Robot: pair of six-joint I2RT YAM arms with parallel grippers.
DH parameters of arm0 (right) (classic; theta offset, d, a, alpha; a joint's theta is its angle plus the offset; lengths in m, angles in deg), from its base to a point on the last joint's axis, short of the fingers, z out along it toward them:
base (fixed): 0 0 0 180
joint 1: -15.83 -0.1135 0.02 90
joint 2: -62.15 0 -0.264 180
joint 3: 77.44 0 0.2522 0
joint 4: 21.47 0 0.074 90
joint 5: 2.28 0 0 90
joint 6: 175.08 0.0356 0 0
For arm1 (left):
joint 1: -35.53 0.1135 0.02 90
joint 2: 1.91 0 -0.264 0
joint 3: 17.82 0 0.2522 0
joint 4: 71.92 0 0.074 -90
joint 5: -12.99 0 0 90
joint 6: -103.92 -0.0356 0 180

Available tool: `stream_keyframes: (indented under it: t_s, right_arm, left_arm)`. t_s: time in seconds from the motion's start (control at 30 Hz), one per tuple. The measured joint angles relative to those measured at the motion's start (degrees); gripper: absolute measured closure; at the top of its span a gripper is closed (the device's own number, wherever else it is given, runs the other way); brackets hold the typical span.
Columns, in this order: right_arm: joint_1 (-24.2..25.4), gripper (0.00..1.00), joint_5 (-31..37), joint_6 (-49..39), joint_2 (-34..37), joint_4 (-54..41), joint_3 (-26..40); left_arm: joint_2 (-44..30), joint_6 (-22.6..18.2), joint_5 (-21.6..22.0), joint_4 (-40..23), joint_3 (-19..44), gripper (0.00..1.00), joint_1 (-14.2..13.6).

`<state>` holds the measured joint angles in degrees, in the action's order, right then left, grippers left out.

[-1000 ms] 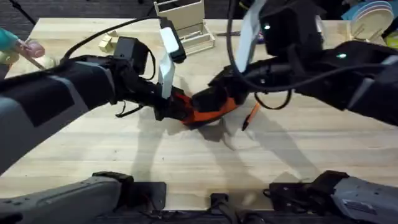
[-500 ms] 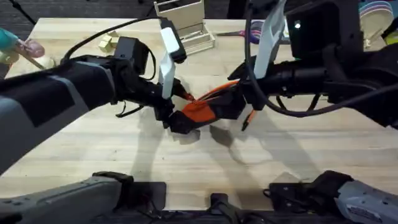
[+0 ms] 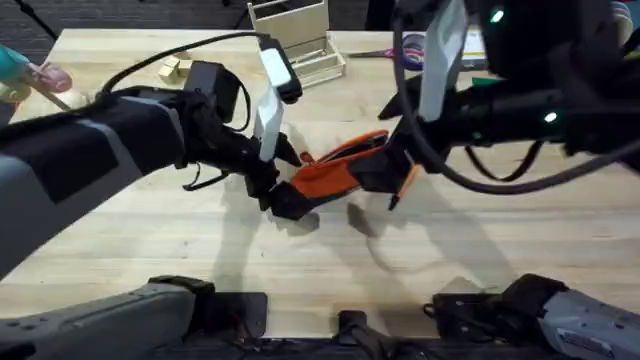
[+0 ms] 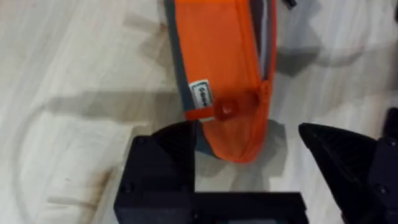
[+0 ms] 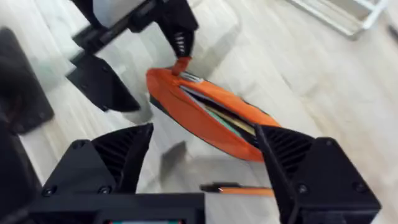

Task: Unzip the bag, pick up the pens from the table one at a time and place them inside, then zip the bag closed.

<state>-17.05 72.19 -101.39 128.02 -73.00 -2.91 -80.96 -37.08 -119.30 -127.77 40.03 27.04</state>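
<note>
While the left gripper (image 4: pixel 249 155) is straddling the pouch end with its jaws apart, the right gripper (image 5: pixel 205 155), also open, is hovering beside the orange pencil pouch (image 3: pixel 335 170), whose zipper is gaping, probably for loading. One orange pen (image 3: pixel 402 187) is lying on the table (image 3: pixel 480 250).

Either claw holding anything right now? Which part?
Nothing gripped. Left claw is open astride the bag's tab end, one finger touching it; right claw open, clear of the bag.
</note>
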Motion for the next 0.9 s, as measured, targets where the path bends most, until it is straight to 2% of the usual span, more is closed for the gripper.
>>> stream_keyframes:
  t_s: [0.17, 0.2, 0.27, 0.47, 0.6, 0.9]
  right_arm:
    - [0.02, 0.006, 2.5, -7.03, 0.83, -7.55, 7.21]
    - [0.02, 0.006, 2.93, -11.78, 2.74, -10.55, 10.65]
    - [0.02, 0.006, 3.26, -14.79, 4.03, -11.11, 11.92]
    - [0.02, 0.006, 4.2, -27.07, 5.66, -10.76, 12.64]
    - [0.02, 0.005, 5.1, -34.99, 5.66, -10.76, 12.66]
    - [0.02, 0.004, 5.5, -41.08, 5.66, -10.77, 12.69]
  left_arm:
    - [0.0, -0.02, 0.07, -6.12, 3.63, 0.008, 0.14]
    - [0.0, -0.04, 0.07, -9.71, 6.6, 0.009, 0.99]
    - [0.0, -0.03, 0.06, -11.91, 8.4, 0.008, 1.88]
    - [0.02, -0.59, 0.07, -15.21, 11.94, 0.006, 3.98]
    - [1.07, -1.95, 0.11, -15.63, 12.2, 0.006, 4.15]
    - [12.57, -6.28, 0.07, -17.12, 12.2, 0.006, 4.15]
